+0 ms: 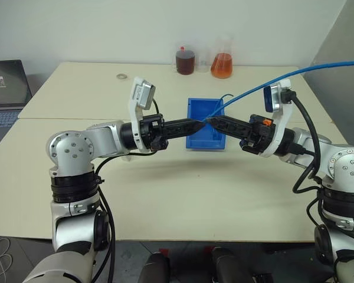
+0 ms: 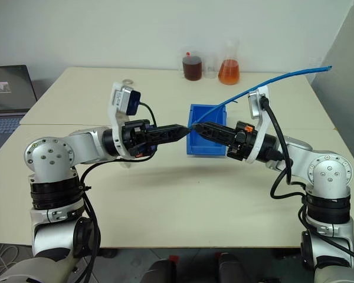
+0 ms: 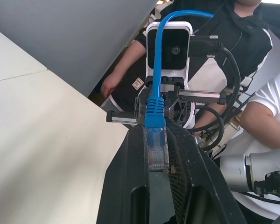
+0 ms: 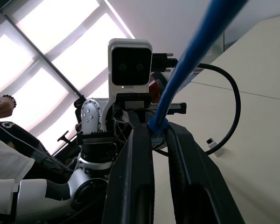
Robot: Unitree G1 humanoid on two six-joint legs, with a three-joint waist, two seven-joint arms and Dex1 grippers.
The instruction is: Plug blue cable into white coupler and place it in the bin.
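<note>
Blue cable (image 1: 271,81) pinched between both closed grippers, left gripper (image 1: 200,125) and right gripper (image 1: 213,121), coupler indiscernible.

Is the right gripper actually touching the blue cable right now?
Touching. In the right wrist view, the right gripper has its two black fingers closed on the blue cable just behind the plug; the cable runs up and away from between them.

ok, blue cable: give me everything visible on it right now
The blue cable is thin, light blue and flexible, ending in a clear plastic plug behind a blue boot. The plug end is pinched between the left gripper and the right gripper, which meet tip to tip above the bin. From there it rises in a shallow arc past the right wrist camera, off the table.
</note>
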